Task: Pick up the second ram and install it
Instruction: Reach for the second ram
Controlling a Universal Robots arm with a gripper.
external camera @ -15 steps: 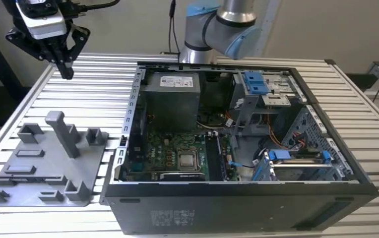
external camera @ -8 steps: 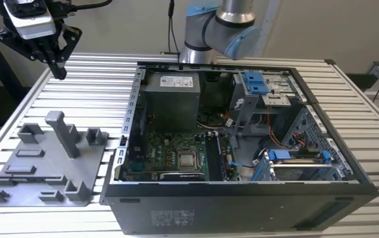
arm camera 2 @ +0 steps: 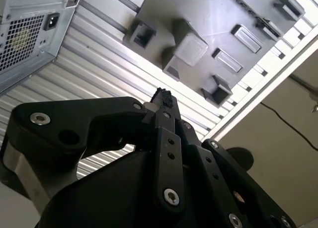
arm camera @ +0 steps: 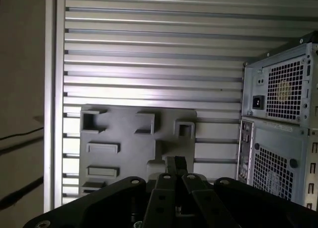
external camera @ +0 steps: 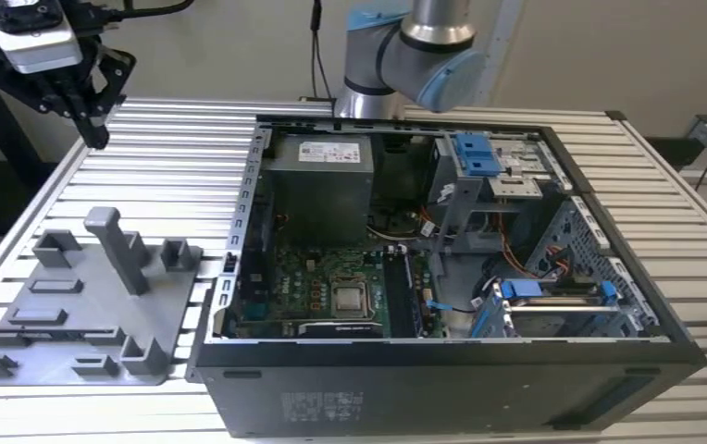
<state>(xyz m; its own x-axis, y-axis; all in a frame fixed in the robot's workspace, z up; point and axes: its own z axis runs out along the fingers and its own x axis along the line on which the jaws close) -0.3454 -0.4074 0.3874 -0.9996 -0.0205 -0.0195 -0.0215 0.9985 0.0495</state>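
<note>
Your gripper (external camera: pixel 94 139) hangs over the table (external camera: pixel 180 129) at its far corner on the exterior view's left, raised off the slats and touching nothing. In both wrist views its fingers (arm camera 2: pixel 166 138) come together at the tips with no gap between them, so you can take the pincer as closed.

Under it, towards the table's near edge on the same side, lies the grey fixture tray (external camera: pixel 168 314). The tray rests flat on the slats, with one tall post (external camera: pixel 119 250) standing upright among its lower blocks. The first wrist view looks down on this tray (arm camera: pixel 129 153), with the gripper's tips (arm camera: pixel 175 162) over its edge.

The open computer case (external camera: pixel 452 388) sits just beside the tray and covers the middle of the table, with bare slats between it and the edge on the exterior view's right. The green board (external camera: pixel 316 287) lies flat on its floor. The arm (external camera: pixel 409 55) rises at the table's far edge, behind the case.

Where the second ram lies you cannot tell: the tray's holders and the board's slots are too small to pick it out.
</note>
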